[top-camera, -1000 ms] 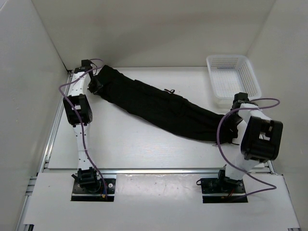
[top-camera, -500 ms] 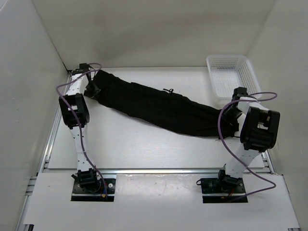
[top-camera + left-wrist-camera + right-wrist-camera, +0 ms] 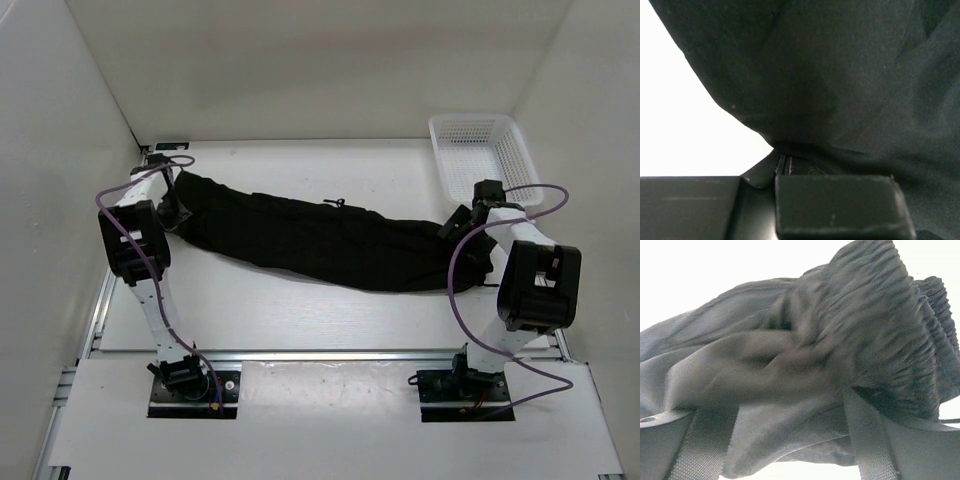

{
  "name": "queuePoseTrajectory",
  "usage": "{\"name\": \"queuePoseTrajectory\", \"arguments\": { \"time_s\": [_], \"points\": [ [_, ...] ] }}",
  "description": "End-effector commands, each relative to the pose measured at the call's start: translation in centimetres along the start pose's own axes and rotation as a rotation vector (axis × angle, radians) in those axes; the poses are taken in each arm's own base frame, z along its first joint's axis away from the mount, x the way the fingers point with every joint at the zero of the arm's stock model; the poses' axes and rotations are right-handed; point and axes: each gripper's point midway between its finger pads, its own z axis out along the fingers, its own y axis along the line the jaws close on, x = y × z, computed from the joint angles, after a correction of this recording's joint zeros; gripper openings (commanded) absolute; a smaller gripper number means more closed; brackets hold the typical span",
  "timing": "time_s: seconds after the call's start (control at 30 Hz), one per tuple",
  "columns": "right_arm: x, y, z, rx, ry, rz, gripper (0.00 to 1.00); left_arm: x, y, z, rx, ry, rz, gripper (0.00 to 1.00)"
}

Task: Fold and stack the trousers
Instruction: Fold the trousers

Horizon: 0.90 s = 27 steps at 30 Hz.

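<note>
- I work on a flat white table (image 3: 300,310), boxed in by plain white walls (image 3: 300,70) at the back and on both sides. A metal rail (image 3: 300,355) runs along its near edge.
- The trousers (image 3: 320,240) lie across the table as one long black band, running from the far left corner to the right side. They are soft matt cloth, rumpled, with a small cord (image 3: 335,203) at the far edge.
- A white plastic mesh basket (image 3: 480,160) sits in the far right corner, near the trousers' right end but apart from it.
- My left claw (image 3: 178,212) is pressed together, pinching the trousers' left end.
- My right claw (image 3: 455,225) is at the other end, and purple cables (image 3: 455,270) loop around that arm.
- Only my left wrist view shows the pinch: dark cloth funnels down into the closed jaws, with bright table beside it.
- Only my right wrist view shows texture: a gathered, ribbed elastic edge (image 3: 880,330) and smooth folds. My fingers (image 3: 705,440) are spread wide there, with cloth lying between them, not clamped.
</note>
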Motion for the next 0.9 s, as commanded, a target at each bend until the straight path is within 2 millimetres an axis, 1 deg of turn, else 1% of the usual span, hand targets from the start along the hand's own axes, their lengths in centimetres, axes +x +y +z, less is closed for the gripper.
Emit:
{"name": "queuePoseTrajectory", "arguments": {
  "time_s": [0.0,0.03,0.07,0.1,0.13,0.2,0.23,0.27,0.3,0.33,0.4,0.43,0.47,0.5,0.53,0.57,0.6,0.63,0.67,0.7,0.73,0.77,0.83,0.87],
  "points": [
    [-1.3,1.3,-2.8,-0.034,-0.101,-0.050,0.87,-2.6,1.7,-3.7,-0.022,-0.147,-0.027,0.10],
    [-1.2,1.9,-3.5,-0.053,-0.118,-0.065,0.87,-2.2,2.0,-3.4,-0.038,-0.140,-0.025,0.10],
    [-1.0,2.5,-3.9,-0.065,-0.125,-0.080,0.87,-2.4,2.0,-3.9,-0.031,-0.152,-0.037,0.10],
    [-0.7,3.2,-4.3,-0.077,-0.129,-0.099,0.89,-2.4,2.3,-4.1,-0.042,-0.160,-0.038,0.10],
    [-0.5,3.4,-4.4,-0.079,-0.127,-0.118,0.89,-2.7,3.0,-4.1,-0.062,-0.167,-0.049,0.10],
    [0.0,3.0,-4.4,-0.065,-0.106,-0.118,0.89,-2.3,4.5,-3.7,-0.079,-0.150,-0.072,0.10],
    [0.2,3.1,-4.1,-0.071,-0.090,-0.119,0.89,-2.4,4.8,-4.3,-0.059,-0.153,-0.087,0.10],
    [0.2,3.1,-4.1,-0.071,-0.090,-0.119,0.89,-2.4,5.9,-4.0,-0.062,-0.138,-0.113,0.10],
    [1.0,2.5,-3.6,-0.052,-0.061,-0.120,0.89,-2.3,6.4,-4.1,-0.058,-0.134,-0.126,0.10],
    [1.0,2.3,-3.1,-0.036,-0.055,-0.120,0.89,-2.6,6.9,-4.4,-0.058,-0.141,-0.140,0.10],
    [2.1,1.6,-2.4,-0.015,-0.023,-0.109,0.87,-2.8,7.7,-5.1,-0.057,-0.155,-0.160,0.10],
    [2.1,1.6,-2.4,-0.015,-0.023,-0.109,0.78,-2.8,7.9,-5.6,-0.061,-0.167,-0.162,0.10],
    [2.5,2.1,-2.4,-0.028,-0.014,-0.112,0.73,-2.9,8.0,-5.9,-0.057,-0.176,-0.164,0.10],
    [2.4,2.5,-3.1,-0.046,-0.033,-0.122,0.67,-3.0,8.1,-5.9,-0.065,-0.180,-0.174,0.10],
    [2.5,3.0,-3.6,-0.061,-0.043,-0.136,0.53,-3.1,8.1,-6.3,-0.061,-0.189,-0.176,0.10],
    [2.3,4.6,-4.9,-0.092,-0.086,-0.161,0.45,-3.0,7.9,-6.3,-0.052,-0.186,-0.175,0.10],
    [2.5,5.4,-5.4,-0.111,-0.095,-0.184,0.37,-3.0,7.8,-6.3,-0.044,-0.182,-0.175,0.10],
    [2.8,6.3,-5.8,-0.127,-0.100,-0.207,0.24,-3.0,7.8,-6.3,-0.044,-0.182,-0.175,0.10],
    [3.7,8.1,-6.1,-0.147,-0.090,-0.247,0.18,-3.2,7.5,-6.5,-0.030,-0.186,-0.175,0.10],
    [4.3,8.7,-5.9,-0.148,-0.074,-0.272,0.14,-3.1,7.3,-6.5,-0.018,-0.180,-0.174,0.10],
    [5.3,10.0,-5.9,-0.161,-0.061,-0.297,0.08,-3.1,7.3,-6.5,-0.018,-0.180,-0.174,0.10],
    [5.5,10.7,-5.1,-0.146,-0.050,-0.315,0.05,-3.1,7.1,-6.5,-0.008,-0.176,-0.174,0.10],
    [6.3,12.1,-4.5,-0.148,-0.030,-0.323,0.03,-3.4,7.0,-6.8,-0.004,-0.184,-0.175,0.10],
    [6.6,12.5,-3.3,-0.134,-0.012,-0.333,0.03,-3.5,6.6,-7.0,0.003,-0.192,-0.168,0.10]
  ]
}}
